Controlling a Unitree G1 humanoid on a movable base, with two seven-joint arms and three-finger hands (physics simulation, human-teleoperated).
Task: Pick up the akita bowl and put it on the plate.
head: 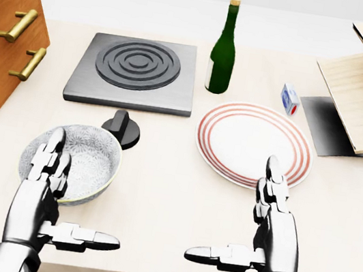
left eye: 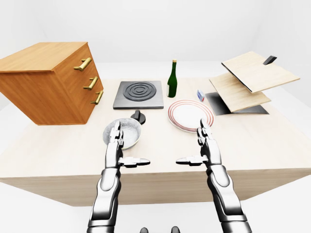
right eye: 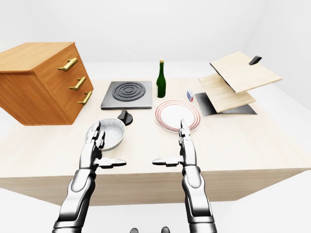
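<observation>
The akita bowl [head: 87, 162], grey-white with a patterned inside, rests on the table at the lower left of the head view. The white plate [head: 254, 145] with red rings lies to its right. My left hand [head: 65, 197] is open, its fingers upright just in front of the bowl's near left rim, thumb pointing right. My right hand [head: 250, 223] is open too, held below the plate's near edge with its thumb pointing left. Neither hand holds anything.
A black stove plate [head: 135, 72] with a black knob [head: 122, 129] lies above the bowl. A green bottle [head: 223, 49] stands above the plate, beside a small carton [head: 289, 98]. A wooden drawer cabinet [left eye: 48, 80] is at left, a wooden rack [left eye: 250, 80] at right.
</observation>
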